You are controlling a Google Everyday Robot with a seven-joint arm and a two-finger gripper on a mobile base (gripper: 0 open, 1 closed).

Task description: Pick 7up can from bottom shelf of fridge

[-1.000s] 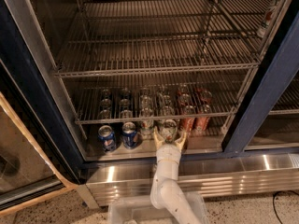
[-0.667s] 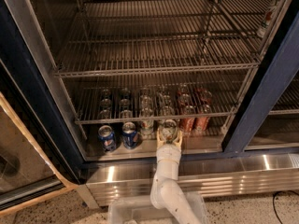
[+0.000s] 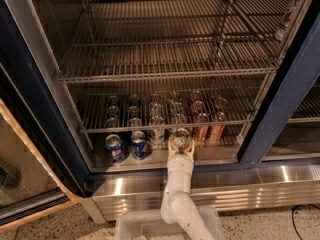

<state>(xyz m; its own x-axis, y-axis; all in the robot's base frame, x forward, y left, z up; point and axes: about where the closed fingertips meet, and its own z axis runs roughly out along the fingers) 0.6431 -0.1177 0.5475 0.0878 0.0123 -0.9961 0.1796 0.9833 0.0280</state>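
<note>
The fridge (image 3: 286, 98) stands open, with a dark blue frame. On its bottom shelf (image 3: 212, 157) stand rows of cans. The 7up can (image 3: 180, 136), pale with a silver top, is at the front of the middle row. My gripper (image 3: 180, 147) reaches in from below on a white arm (image 3: 178, 191) and sits right at this can, around its lower part. Another pale can (image 3: 156, 132) stands just left of it.
Two blue Pepsi cans (image 3: 114, 148) (image 3: 138, 144) stand front left, and red-orange cans (image 3: 201, 127) stand to the right. Wire racks (image 3: 165, 74) hang low over the cans. The shiny steel base panel (image 3: 245, 186) lies below, and a glass door (image 3: 25, 176) is at the left.
</note>
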